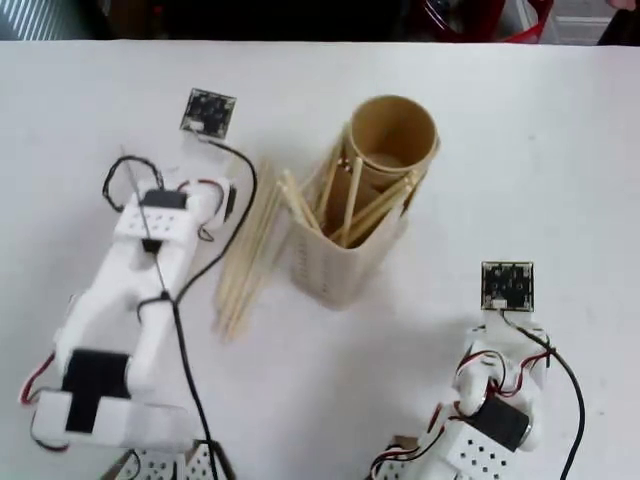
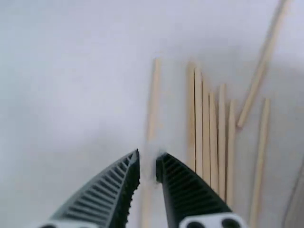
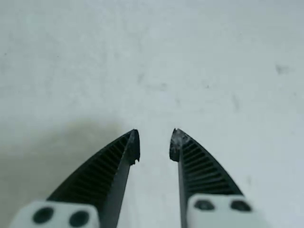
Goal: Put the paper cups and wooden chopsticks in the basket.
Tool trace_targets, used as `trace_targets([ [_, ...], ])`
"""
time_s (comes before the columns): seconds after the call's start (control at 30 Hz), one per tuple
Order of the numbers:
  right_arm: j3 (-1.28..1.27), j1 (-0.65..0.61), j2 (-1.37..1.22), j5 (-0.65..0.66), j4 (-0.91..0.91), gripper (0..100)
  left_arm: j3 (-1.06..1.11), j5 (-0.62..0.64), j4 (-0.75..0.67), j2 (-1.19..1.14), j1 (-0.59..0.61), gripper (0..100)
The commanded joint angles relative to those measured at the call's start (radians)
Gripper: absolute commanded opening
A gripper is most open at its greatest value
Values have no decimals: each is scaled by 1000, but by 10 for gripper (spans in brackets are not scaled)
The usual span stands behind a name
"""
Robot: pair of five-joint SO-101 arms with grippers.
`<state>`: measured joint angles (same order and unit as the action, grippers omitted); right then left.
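White table (image 1: 540,150), viewed from above, two arms mounted at its near edge. Item one: cream perforated basket (image 1: 335,270), standing near the middle of the table, leaning slightly. Item two: paper cups (image 1: 392,130), brown, nested in a stack inside the basket, open mouth upward. Item three: several basket chopsticks (image 1: 352,200), slanted inside the basket beside the cups. Item four: loose chopsticks (image 1: 245,260), a fanned bundle lying flat on the table just beside the basket, on the left arm's side. Left arm (image 1: 150,270): extended toward that bundle. Left gripper (image 2: 147,164): fingers narrowly apart, low over the table, one single chopstick (image 2: 153,104) running through the gap; contact cannot be judged. Right arm (image 1: 495,400): folded, well apart from the basket. Right gripper (image 3: 154,142): fingers apart over bare table, holding nothing.
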<state>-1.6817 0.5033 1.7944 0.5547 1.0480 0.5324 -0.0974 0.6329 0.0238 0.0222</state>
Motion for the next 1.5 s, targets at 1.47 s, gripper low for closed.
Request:
trace_targets([
  [1.47,-9,12,8,5,-18,114,-183,-121,358,-275,-102,282],
])
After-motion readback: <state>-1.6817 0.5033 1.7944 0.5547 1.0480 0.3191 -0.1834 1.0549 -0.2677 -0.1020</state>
